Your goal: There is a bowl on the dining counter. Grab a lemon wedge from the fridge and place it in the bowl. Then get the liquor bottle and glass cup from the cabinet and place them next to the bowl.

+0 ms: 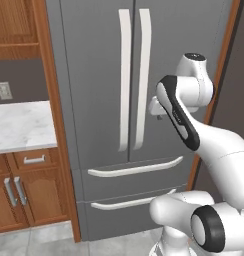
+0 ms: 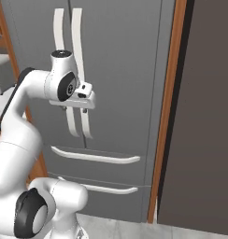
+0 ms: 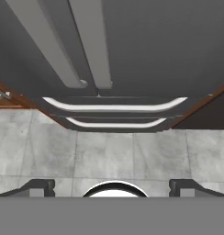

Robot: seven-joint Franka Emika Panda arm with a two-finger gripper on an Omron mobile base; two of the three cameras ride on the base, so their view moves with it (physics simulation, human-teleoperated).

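Observation:
The tall grey fridge [image 1: 94, 75] [image 2: 125, 70] [image 3: 155, 46] stands straight ahead with both doors and both lower drawers shut. Its two long white handles [image 1: 134, 80] [image 2: 69, 42] run side by side down the middle. My gripper [image 1: 156, 111] [image 2: 74, 110] [image 3: 112, 187] hangs open and empty just in front of the door handles at about mid height, pointing down at the floor. Its fingertips [image 3: 40, 186] stand wide apart over the grey tiles. The bowl, lemon wedge, liquor bottle and glass cup are out of view.
Left of the fridge a marble-topped counter [image 1: 19, 125] sits on brown wooden cabinets [image 1: 24, 185], with a wooden wall cabinet [image 1: 14, 25] above. A dark tall panel [image 2: 204, 116] with wooden trim flanks the fridge on the right. Grey floor tiles [image 3: 109, 156] lie below.

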